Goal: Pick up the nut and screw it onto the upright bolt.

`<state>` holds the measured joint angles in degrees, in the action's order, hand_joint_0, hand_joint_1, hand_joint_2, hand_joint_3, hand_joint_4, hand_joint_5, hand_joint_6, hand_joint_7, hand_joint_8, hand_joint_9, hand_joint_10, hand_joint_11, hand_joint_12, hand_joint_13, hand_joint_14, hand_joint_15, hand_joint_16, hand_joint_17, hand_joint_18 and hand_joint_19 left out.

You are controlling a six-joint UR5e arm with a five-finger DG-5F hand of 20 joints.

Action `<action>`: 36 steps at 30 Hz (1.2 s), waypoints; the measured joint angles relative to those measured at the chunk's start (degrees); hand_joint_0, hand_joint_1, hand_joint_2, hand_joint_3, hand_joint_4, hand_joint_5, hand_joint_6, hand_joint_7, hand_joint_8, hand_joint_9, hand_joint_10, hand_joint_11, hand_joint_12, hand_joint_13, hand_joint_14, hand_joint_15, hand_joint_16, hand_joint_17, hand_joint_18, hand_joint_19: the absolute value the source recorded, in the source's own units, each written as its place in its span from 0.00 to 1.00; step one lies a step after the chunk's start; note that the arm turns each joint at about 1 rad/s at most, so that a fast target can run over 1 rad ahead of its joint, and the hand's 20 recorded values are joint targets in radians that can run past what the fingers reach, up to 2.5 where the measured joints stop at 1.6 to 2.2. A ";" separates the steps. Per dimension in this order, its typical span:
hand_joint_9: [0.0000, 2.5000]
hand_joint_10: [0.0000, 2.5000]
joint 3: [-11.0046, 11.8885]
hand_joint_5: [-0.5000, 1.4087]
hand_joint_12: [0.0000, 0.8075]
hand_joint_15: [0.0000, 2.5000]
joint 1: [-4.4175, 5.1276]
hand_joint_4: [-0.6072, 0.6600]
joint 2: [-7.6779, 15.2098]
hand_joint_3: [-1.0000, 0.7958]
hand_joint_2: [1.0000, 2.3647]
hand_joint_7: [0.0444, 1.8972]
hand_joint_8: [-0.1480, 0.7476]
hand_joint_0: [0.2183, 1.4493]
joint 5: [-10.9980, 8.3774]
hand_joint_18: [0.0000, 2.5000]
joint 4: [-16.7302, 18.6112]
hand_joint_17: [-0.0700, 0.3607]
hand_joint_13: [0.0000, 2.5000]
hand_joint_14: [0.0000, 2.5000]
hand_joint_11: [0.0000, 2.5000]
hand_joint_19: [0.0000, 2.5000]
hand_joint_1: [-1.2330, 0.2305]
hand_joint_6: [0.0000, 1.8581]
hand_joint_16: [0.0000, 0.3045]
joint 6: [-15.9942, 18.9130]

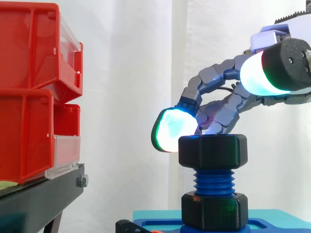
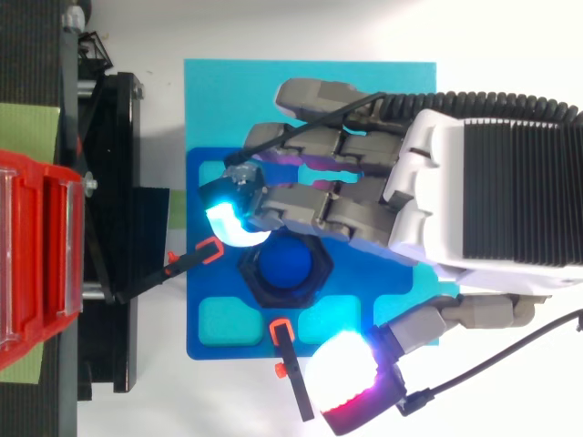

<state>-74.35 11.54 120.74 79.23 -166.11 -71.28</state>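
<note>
The hand [image 2: 483, 200] is reaching in over the fixture with its fingers bent downward and spread, clamped on nothing. One glowing fingertip pad [image 1: 175, 130] is pressing against the upper corner of the black hex nut [image 1: 214, 150], or sitting just beside it. The thumb [image 2: 351, 378] is standing well apart on the other side.

The nut is already sitting on the upright blue bolt [image 1: 214, 182], near its top. Bare threads are showing beneath it, above a second black hex collar [image 1: 214, 211] at the base. The bolt is rising from a dark blue fixture plate [image 2: 199, 282].

The nut is looking like rigid, light printed plastic. Its coarse thread should turn freely, though it could bind if tilted. Its flat sides are the best purchase, one pad on a flat and the thumb opposite. A single pad pushing a corner is likely to slip off. Beyond, red bins [image 1: 29, 92] are stacked on a black stand [image 1: 39, 199].
</note>
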 measured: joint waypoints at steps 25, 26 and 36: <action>0.72 0.00 2.80 0.32 0.27 0.03 -2.57 0.56 -0.36 0.28 0.00 0.69 0.32 0.24 1.96 0.34 -7.00 0.28 0.49 0.00 0.09 0.05 0.59 0.27 0.07 -0.62; 0.74 0.00 3.05 0.32 0.26 0.03 -2.66 0.56 -0.37 0.28 0.00 0.70 0.32 0.24 1.95 0.35 -7.95 0.27 0.50 0.00 0.09 0.05 0.59 0.27 0.07 -0.73; 0.72 0.00 3.99 0.30 0.29 0.05 -3.43 0.57 -2.09 0.28 0.00 0.69 0.45 0.22 2.03 0.34 -12.63 0.29 0.51 0.00 0.12 0.05 0.61 0.27 0.08 -1.12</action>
<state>-70.36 8.11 118.65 81.26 -178.75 -72.40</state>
